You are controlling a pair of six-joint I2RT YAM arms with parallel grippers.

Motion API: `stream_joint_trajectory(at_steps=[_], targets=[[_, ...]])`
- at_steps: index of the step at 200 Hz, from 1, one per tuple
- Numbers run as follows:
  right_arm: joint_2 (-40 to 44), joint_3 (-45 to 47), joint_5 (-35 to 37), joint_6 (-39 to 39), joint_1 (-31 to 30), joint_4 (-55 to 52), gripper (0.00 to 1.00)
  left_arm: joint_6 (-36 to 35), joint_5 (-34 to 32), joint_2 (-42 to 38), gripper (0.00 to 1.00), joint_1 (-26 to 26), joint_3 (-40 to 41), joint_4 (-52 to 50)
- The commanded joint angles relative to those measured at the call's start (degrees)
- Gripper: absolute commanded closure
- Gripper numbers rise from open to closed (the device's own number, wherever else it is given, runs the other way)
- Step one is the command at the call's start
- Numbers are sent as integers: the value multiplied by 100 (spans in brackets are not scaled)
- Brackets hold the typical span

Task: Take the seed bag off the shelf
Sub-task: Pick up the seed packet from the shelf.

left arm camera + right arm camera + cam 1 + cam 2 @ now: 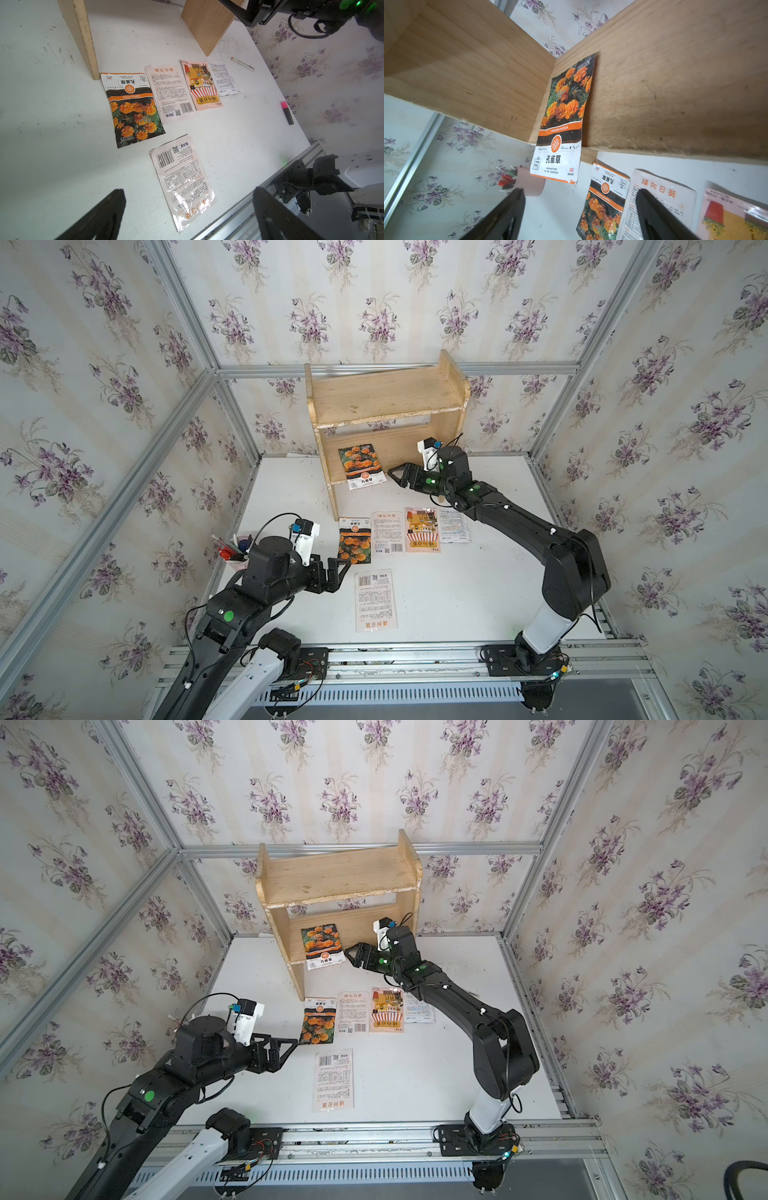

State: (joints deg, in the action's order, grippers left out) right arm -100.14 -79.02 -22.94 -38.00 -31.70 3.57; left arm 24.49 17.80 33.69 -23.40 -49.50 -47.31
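Lying flat on the lower board of the shelf (386,396) (336,876), toward its 9 o'clock end, the seed bag (360,466) (323,946) (562,124) shows orange flowers, and its white end overhangs the front edge. The upper board roofs it, and a side panel stands close at its 9 o'clock.

On the desk (457,593), at the shelf's 6 o'clock, four packets lie in a row: a marigold packet (354,540), a text-side packet (387,532), a sunflower packet (422,529) and a small white packet (454,526). A fifth packet (375,599) lies nearer 6 o'clock. A pink cup (235,553) of pens stands at the desk's 9 o'clock edge. A pen (243,64) and a highlighter (287,112) lie toward 3 o'clock.

The right arm reaches high across the row, its end effector (395,476) (352,957) wide and empty, just at the bag's 3 o'clock. The left end effector (345,568) (293,1046) hovers wide and empty near the marigold packet.
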Motion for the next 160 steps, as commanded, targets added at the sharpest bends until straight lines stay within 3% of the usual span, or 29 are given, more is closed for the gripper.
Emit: stream_joint_trajectory(at_steps=[1, 47, 111, 160], targets=[[-228, -118, -367, -340, 6, 455, 12, 21, 22, -1, 0, 5, -14, 99], [-496, -322, -514, -428, -71, 561, 15, -21, -66, -31, 0, 6, -20, 41], [-925, -657, -692, -568, -202, 662, 29, 17, -45, -36, 0, 4, 65, 84], [-1122, -833, -747, -621, -229, 689, 50, 8, -87, -85, 0, 1, 87, 30]])
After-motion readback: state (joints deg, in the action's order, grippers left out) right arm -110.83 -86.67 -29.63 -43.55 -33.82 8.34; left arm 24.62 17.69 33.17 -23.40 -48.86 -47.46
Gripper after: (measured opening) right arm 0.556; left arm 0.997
